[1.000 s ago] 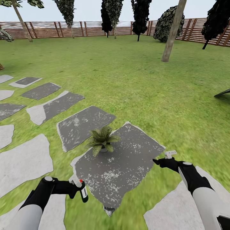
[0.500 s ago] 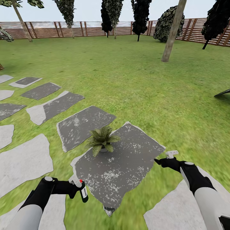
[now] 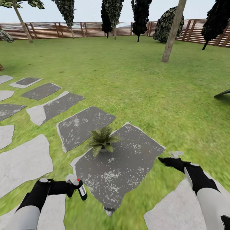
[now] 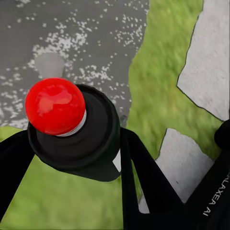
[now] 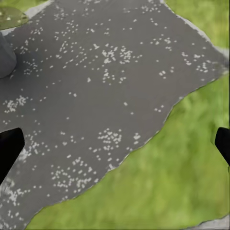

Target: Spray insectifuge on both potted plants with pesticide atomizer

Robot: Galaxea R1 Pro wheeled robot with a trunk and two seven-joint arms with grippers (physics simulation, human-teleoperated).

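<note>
From my head camera I look down over the garden lawn (image 3: 137, 80), with a brown slatted fence (image 3: 64, 30) and dark trees along the far edge and a leaning pale trunk (image 3: 173, 30) nearer on the right. A run of grey stepping stones (image 3: 48, 108) crosses from the left, and on the near dark speckled slab (image 3: 124, 166) sits one potted plant (image 3: 102, 139), a low rosette of pointed green leaves at the slab's far left corner. My left gripper (image 3: 74, 188) is low at the left, just off the slab's near left edge, closed around the pesticide atomizer (image 3: 81, 191), a slim black bottle with a white label, tilted so its base points down toward the grass. My right gripper (image 3: 168, 158) hangs over the grass at the slab's right edge, holding nothing. In my left wrist camera the atomizer (image 4: 79, 132) sits close up, its red top knob (image 4: 55, 106) facing the lens, and my black fingers (image 4: 143, 177) press against the black body on both sides, with grass and pale stone below. In my right wrist camera my two fingertips (image 5: 8, 148) stand far apart at opposite edges, spread wide, over the speckled slab (image 5: 96, 110) and the grass beside it; a corner of a grey pot (image 5: 5, 57) and a bit of leaf show at one edge.
</note>
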